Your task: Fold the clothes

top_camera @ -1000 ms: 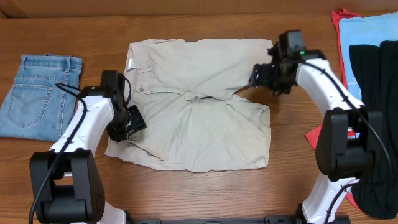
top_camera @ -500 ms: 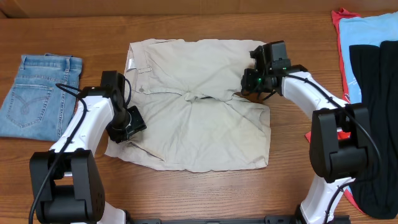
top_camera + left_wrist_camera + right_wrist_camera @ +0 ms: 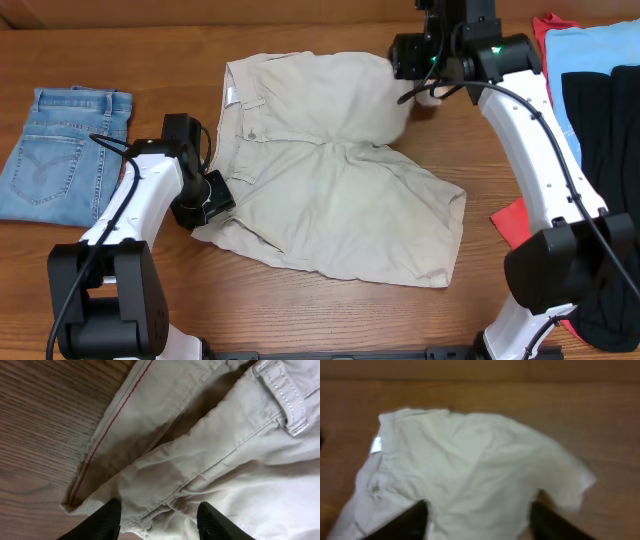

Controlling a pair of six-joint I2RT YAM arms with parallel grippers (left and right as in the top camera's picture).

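The beige khaki shorts lie spread across the middle of the table, skewed, with the waistband and white label at the upper left. My left gripper is at their lower-left edge. In the left wrist view its fingers have bunched seam cloth between them. My right gripper is raised at the far right of the shorts and has just let go of the upper leg. In the blurred right wrist view the shorts run down between its fingers.
Folded denim-blue jeans lie at the far left. At the right edge is a pile of red, light-blue and black garments. Bare wooden table lies left of the shorts' hem.
My right gripper has gone in to the shorts' right leg, then risen toward the back with it. The shorts have been dragged right and skewed. The left arm has stayed put.
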